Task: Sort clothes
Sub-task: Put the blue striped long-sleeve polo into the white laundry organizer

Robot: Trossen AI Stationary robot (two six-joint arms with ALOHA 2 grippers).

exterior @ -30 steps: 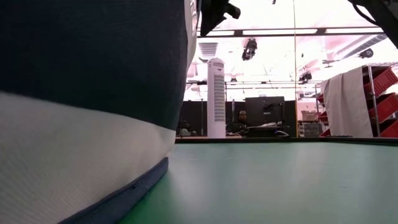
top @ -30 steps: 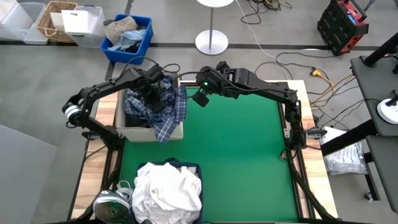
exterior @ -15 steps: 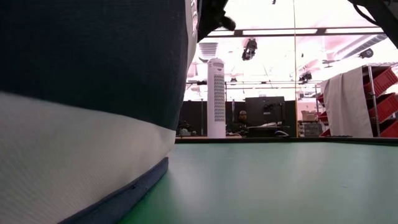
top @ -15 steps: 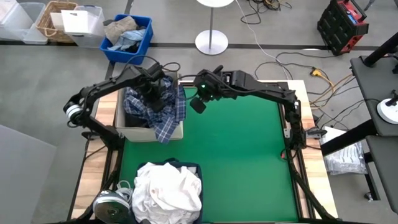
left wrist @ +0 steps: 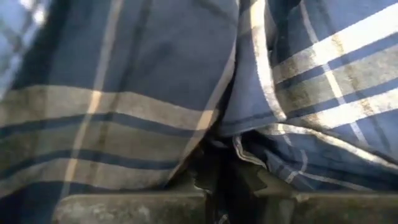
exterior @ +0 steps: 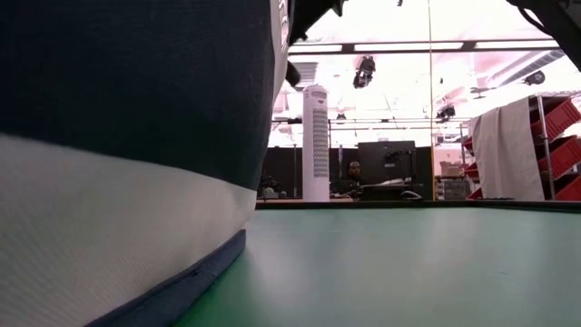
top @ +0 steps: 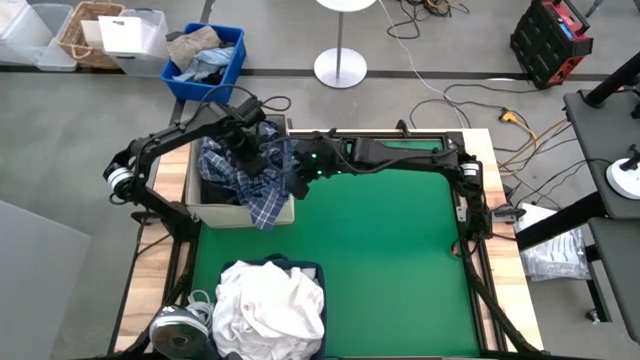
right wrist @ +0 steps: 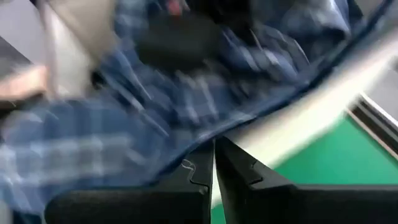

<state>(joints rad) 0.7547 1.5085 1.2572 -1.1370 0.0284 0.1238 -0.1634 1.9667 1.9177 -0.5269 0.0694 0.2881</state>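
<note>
A blue-and-white plaid shirt lies bunched in the pale box at the table's far left. Part of it hangs over the box's right wall. My left gripper is down in the box, shut on the shirt, which fills the left wrist view. My right gripper is shut and stands just right of the box at the hanging part of the shirt. White clothes are heaped in a navy bin at the near left. My left gripper pinches a bunched fold of the plaid shirt between its two fingers, coming from above into the box. The rest of the shirt lies slack in the box and over its wall. My right gripper's shut fingertips are at the shirt's hanging edge; I cannot tell whether they touch it.
The green mat stretches right of the box and the bin. In the low view the navy-and-white bin wall blocks the left half. A blue bin with tan and pale-blue cloth stands on the floor behind the table.
My right gripper has gone toward the table's left edge and a little toward its near edge, from over the mat's far side up to the plaid shirt hanging over the box wall.
</note>
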